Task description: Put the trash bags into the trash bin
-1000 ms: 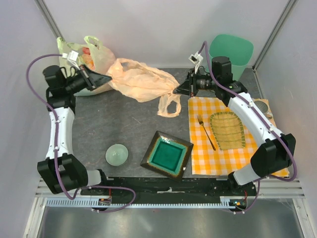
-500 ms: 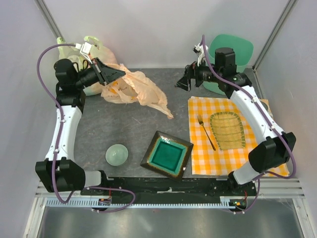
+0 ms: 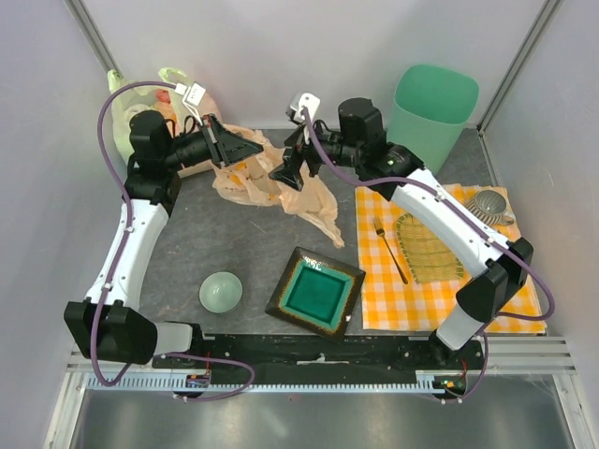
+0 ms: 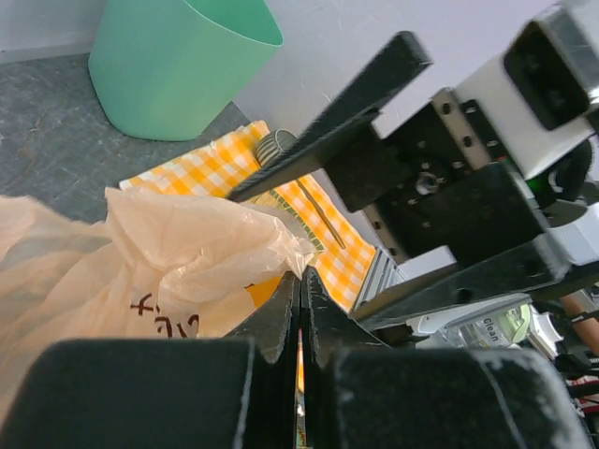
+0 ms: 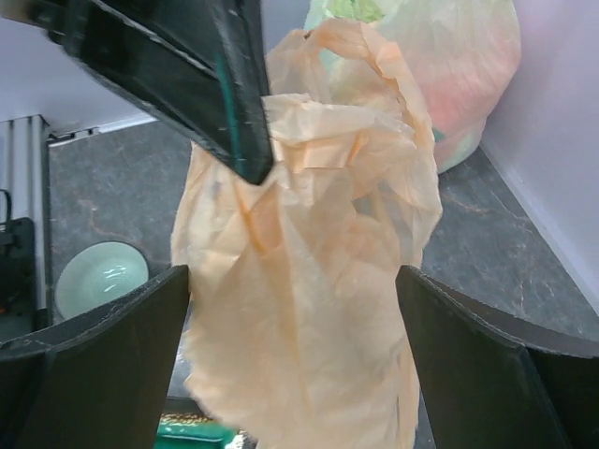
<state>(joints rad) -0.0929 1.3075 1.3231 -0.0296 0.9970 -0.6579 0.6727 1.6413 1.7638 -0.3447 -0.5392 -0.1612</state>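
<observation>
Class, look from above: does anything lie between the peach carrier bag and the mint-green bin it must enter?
Nothing loose does. Only the right arm crosses that line, its open right gripper facing the peach carrier bag, which the left gripper pinches. The mint-green bin stands beyond.

The top camera looks steeply down from the near edge over the whole table. The left wrist camera faces right toward the bin; the right wrist camera faces left, close on the bag, which all three views share.
</observation>
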